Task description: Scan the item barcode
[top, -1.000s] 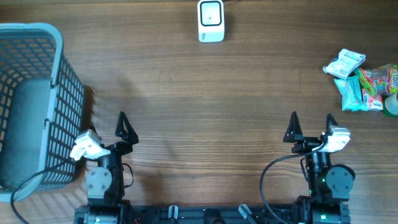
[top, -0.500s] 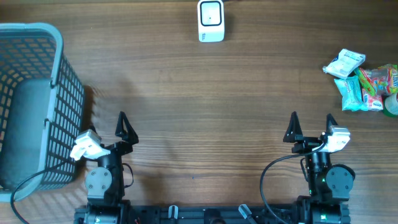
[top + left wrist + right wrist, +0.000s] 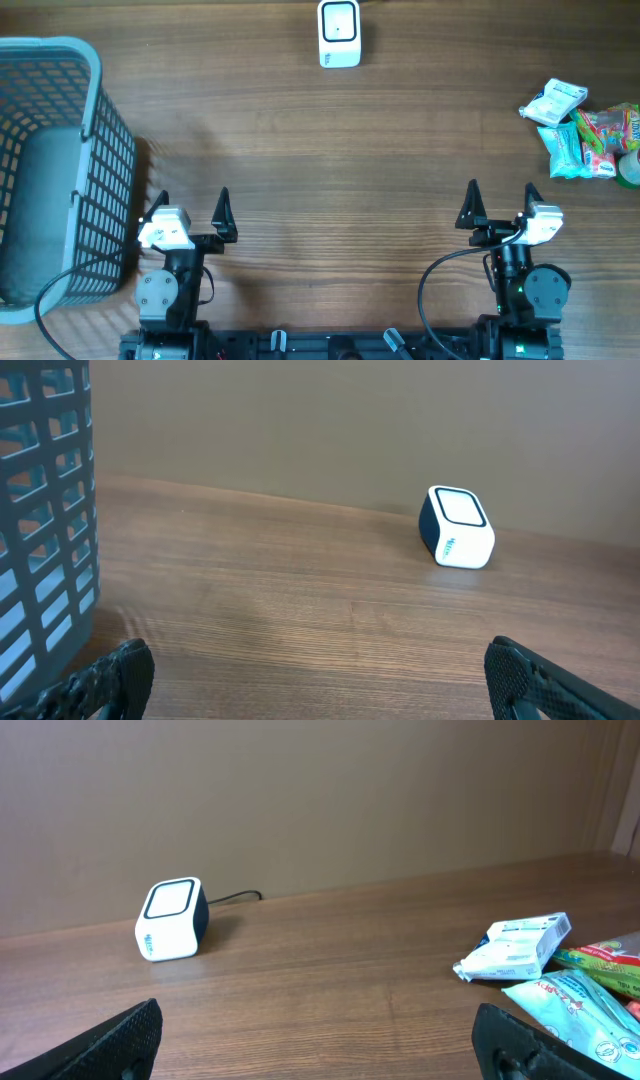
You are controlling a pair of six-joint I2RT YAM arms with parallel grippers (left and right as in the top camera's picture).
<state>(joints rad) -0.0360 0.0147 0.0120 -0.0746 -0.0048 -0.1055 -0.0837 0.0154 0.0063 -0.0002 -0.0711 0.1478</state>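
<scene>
While the left gripper [image 3: 192, 196] and the right gripper [image 3: 500, 188] are standing wide open and empty near the table's [image 3: 300, 150] front edge, the scanner [image 3: 339, 33] is sitting at the far edge, well apart from both. The packets [image 3: 578, 130] are lying heaped at the right edge, and the basket [image 3: 108, 150] is standing just beside the left gripper.

Light's even and soft, from overhead, no glare on table [image 3: 320, 150]. Faint shadow right of basket [image 3: 60, 170], soft one under scanner [image 3: 172, 920]. Overhead cam sharp; wrist cams softer, btm corners blurry.
</scene>
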